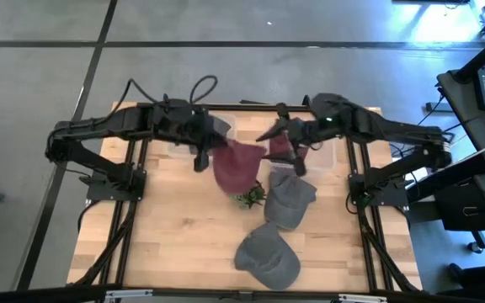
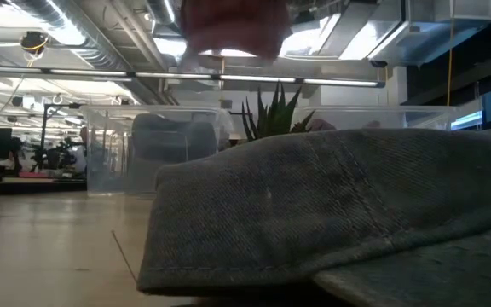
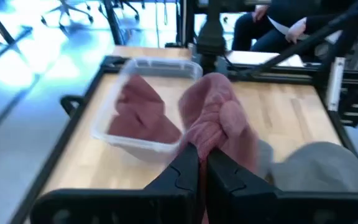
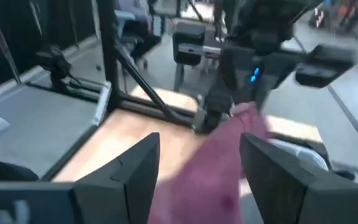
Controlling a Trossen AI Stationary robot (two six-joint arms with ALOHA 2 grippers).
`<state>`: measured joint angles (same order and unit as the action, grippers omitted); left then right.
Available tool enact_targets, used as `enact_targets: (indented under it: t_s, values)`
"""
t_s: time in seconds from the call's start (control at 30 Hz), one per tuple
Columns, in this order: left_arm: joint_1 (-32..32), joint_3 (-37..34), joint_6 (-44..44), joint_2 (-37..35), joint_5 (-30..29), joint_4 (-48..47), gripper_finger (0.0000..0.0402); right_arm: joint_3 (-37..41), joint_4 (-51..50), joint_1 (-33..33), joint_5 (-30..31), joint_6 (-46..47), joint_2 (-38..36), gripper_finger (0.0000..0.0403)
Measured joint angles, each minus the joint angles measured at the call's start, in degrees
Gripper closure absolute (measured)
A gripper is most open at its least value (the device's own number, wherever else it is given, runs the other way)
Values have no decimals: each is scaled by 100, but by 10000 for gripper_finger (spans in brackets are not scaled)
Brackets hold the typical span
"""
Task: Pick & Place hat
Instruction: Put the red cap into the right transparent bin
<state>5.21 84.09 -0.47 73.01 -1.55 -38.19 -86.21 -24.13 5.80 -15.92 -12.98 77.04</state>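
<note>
Maroon hat (image 1: 237,165) hangs lengthwise down from left gripper (image 3: 202,163), pinched shut on it near worktop's far edge; right wrist view shows right gripper (image 1: 295,154) agape, maroon cloth between its jaws.

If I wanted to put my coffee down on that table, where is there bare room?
Bare wood lies on the left half, between the left frame and the two grey hats. A smaller strip runs along the right edge. The back middle is crowded: clear bins, the maroon hat pinched in the left gripper, a small plant, and the right gripper.
</note>
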Motion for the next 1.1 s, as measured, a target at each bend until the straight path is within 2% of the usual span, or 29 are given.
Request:
enact_targets:
  t_s: [0.3,0.5,0.6,0.67,0.9,0.97,1.1]
  values:
    - [325,3,263,4,250,63,397,-2524,-1750,17,1273,-252,1816,182]
    - [320,3,353,7,253,59,397,-3685,-2702,17,1336,135,2635,184]
    - [320,3,453,7,224,56,397,-3961,-3001,17,1336,332,2840,201]
    - [320,3,466,7,134,48,396,-4049,-3078,17,1339,377,2911,228]
    - [318,7,527,7,-76,26,396,-4075,-3171,17,1400,365,2894,376]
    - [318,9,532,7,-102,51,392,-4075,-3211,14,1509,345,2841,389]
    - [320,9,873,7,-125,44,380,-4077,-3385,4,1959,351,2775,382]
